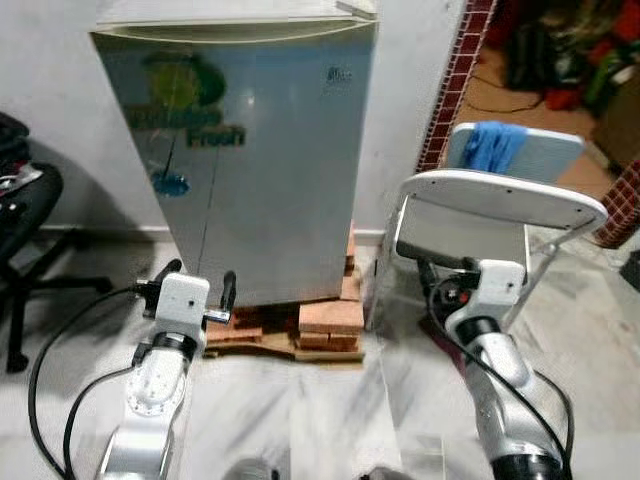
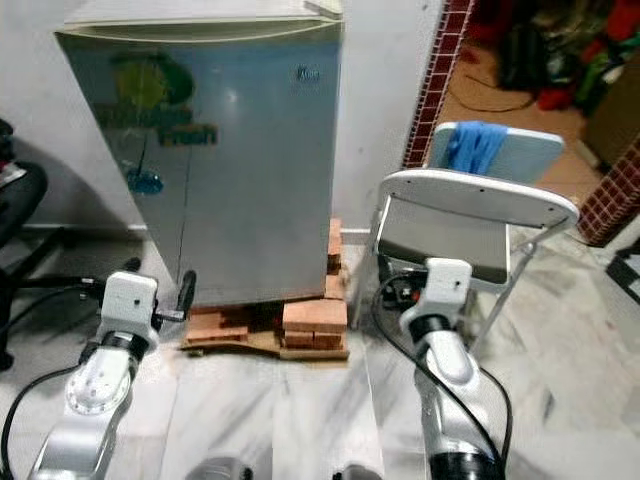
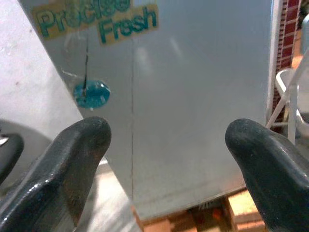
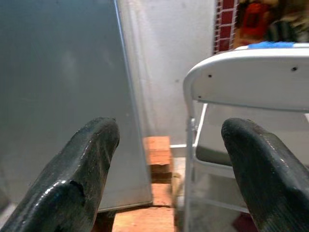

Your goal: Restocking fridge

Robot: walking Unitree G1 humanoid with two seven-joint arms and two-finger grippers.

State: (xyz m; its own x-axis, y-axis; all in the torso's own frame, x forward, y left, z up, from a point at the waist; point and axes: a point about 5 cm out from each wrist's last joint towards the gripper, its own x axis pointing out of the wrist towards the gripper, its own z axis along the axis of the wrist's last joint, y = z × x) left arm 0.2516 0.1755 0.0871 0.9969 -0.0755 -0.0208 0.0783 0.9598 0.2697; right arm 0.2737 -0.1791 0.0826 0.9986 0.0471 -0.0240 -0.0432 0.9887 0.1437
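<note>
Closed fridge [image 1: 250, 160] on bricks [image 1: 330, 325]; left hand [image 1: 195, 290] and right hand [image 4: 166, 169] both spread wide, empty.

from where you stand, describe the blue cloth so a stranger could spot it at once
Start at the small grey fridge on bricks. To its right stand two white folding chairs, one behind the other. The blue cloth hangs crumpled over the farther chair's back, the only blue thing there.

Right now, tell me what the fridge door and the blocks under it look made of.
Fridge door: likely painted sheet metal, smooth pale grey with soft reflections.
Blocks: probably fired clay bricks, matte reddish-orange with rough edges, stacked on the floor.
</note>
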